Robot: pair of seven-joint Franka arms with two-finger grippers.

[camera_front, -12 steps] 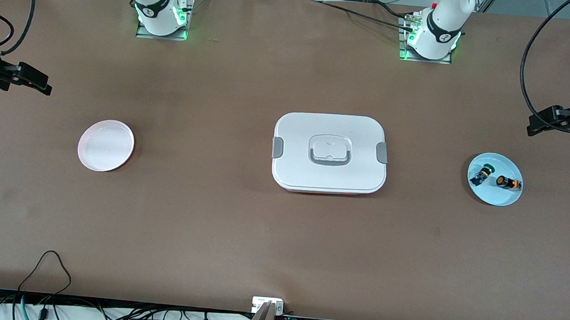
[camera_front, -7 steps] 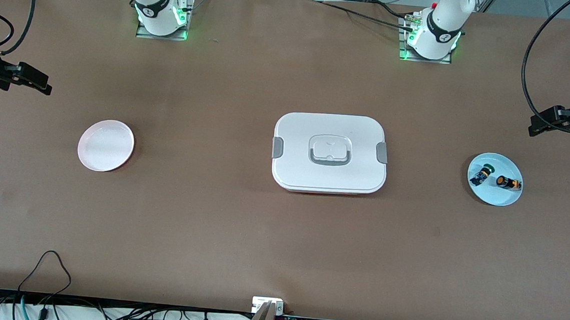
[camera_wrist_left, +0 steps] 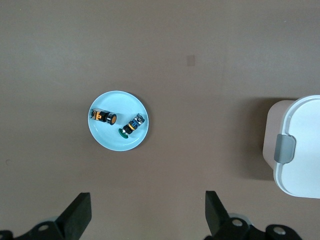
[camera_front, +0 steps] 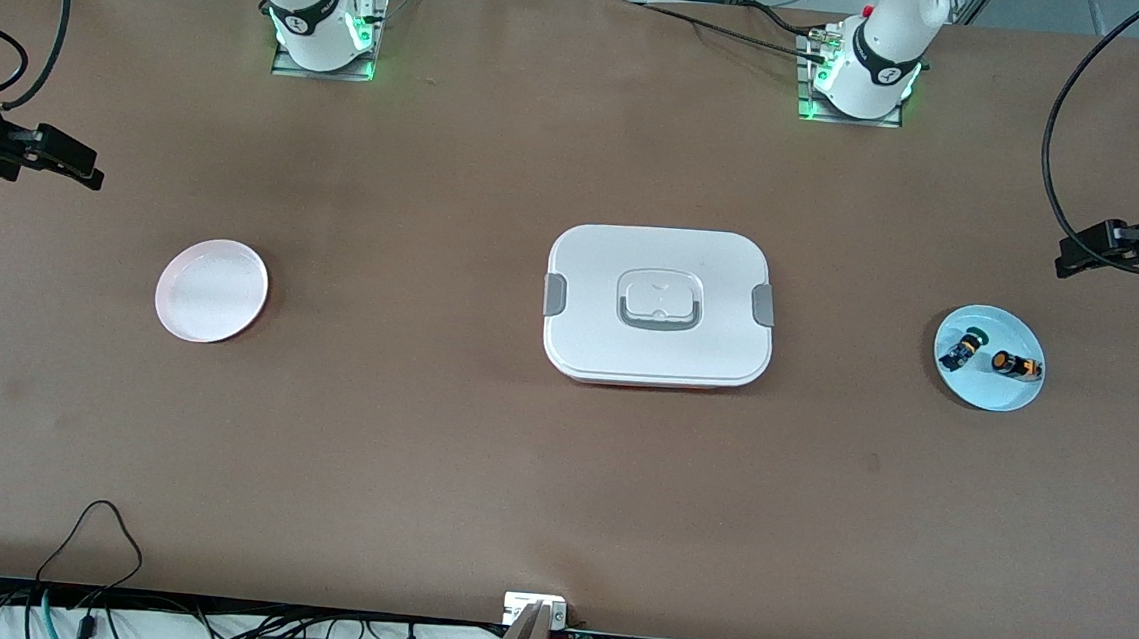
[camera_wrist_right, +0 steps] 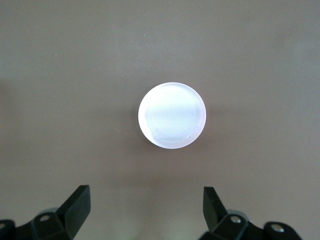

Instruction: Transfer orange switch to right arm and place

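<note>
While the small black cylindrical orange switch [camera_front: 1016, 366] lies untouched on its side on the pale blue round plate [camera_front: 988, 391] at the left arm's end of the table, beside a black-and-blue switch with a green cap [camera_front: 962, 349], the left gripper [camera_front: 1075, 257] has drifted slightly toward the table's edge since 0.9 s ago, jaws wide apart, high over the table by that plate. Right gripper [camera_front: 79, 165] waits unchanged, jaws apart, over the right arm's end near the empty pale pink round plate [camera_front: 212, 290]; the white rectangular lidded box [camera_front: 659, 306] sits mid-table, unmoved.
</note>
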